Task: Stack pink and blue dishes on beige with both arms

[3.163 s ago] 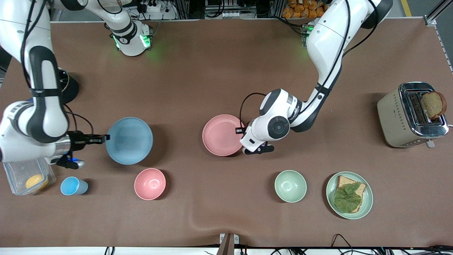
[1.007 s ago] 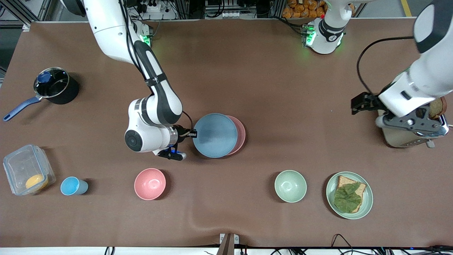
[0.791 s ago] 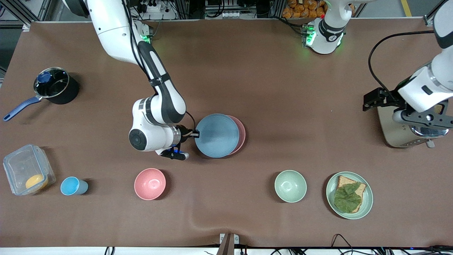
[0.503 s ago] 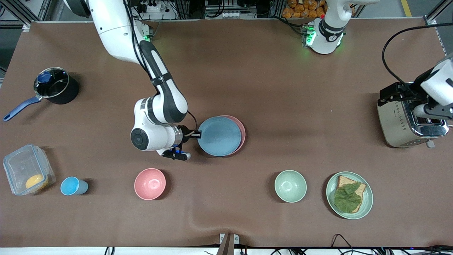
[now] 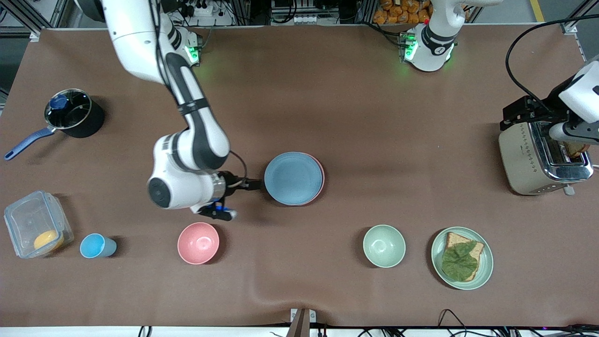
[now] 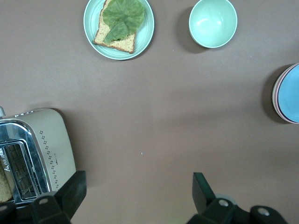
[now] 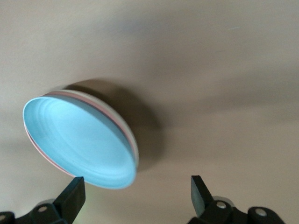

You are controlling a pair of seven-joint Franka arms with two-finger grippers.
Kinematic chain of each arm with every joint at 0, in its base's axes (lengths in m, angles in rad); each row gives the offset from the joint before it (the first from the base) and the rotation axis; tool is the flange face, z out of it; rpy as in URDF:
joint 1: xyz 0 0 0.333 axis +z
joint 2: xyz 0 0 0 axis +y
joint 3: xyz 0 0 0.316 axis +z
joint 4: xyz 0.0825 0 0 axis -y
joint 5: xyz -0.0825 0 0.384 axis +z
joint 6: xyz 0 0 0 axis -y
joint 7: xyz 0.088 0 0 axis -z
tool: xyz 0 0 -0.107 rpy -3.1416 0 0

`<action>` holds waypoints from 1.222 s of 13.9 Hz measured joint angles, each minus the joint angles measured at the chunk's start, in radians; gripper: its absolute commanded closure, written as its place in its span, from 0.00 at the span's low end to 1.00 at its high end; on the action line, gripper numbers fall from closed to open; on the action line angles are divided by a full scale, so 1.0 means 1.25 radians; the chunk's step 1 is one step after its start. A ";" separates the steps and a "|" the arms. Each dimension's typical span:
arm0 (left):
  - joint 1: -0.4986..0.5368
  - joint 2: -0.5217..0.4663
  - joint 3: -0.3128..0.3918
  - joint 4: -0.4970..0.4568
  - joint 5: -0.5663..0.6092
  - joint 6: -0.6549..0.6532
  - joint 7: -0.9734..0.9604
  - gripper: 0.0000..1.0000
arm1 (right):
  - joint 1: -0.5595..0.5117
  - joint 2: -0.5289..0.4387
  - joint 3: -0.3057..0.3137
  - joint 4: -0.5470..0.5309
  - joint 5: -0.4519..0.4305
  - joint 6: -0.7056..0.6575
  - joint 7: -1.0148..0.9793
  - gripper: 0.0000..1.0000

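Front view: 3 plates stacked mid-bench, blue plate (image 5: 293, 178) on pink plate (image 5: 321, 174), beige rim (image 7: 132, 137) seen only from the wrists. 2 bowls, 1 pink (image 5: 198, 243), 1 green (image 5: 384, 245), both empty. 1 green plate (image 5: 486, 265) with bread and leaf. 1 toaster (image 5: 524, 159). Right gripper (image 5: 255, 184) just beside the stack, jaws open. Left gripper (image 6: 135, 190) above the toaster, jaws open.

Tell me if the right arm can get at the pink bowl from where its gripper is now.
Probably yes. The right gripper hangs open beside the blue plate, and the pink bowl sits nearer the front camera with only bare table between. The blue cup stands well aside.
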 measured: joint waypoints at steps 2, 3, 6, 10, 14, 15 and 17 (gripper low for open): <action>0.000 0.000 0.001 0.000 0.000 0.001 0.000 0.00 | -0.086 -0.002 -0.020 0.040 -0.028 -0.108 -0.005 0.00; 0.000 0.000 0.002 0.000 0.002 0.001 0.000 0.00 | -0.126 -0.005 -0.035 0.061 -0.071 -0.148 -0.015 0.00; -0.003 0.000 0.003 0.000 0.023 0.001 0.000 0.00 | -0.187 -0.036 -0.059 0.089 -0.247 -0.184 -0.048 0.00; -0.006 0.000 -0.004 0.000 0.027 0.001 0.000 0.00 | -0.216 -0.074 -0.080 0.090 -0.362 -0.183 -0.138 0.00; -0.006 0.000 -0.004 0.000 0.027 0.001 0.000 0.00 | -0.294 -0.103 -0.087 0.086 -0.371 -0.155 -0.238 0.00; -0.006 0.000 -0.004 0.000 0.027 0.001 0.000 0.00 | -0.306 -0.129 -0.086 0.072 -0.380 -0.145 -0.241 0.00; -0.006 0.000 -0.004 0.000 0.027 0.001 0.000 0.00 | -0.320 -0.212 -0.071 0.010 -0.432 -0.124 -0.242 0.00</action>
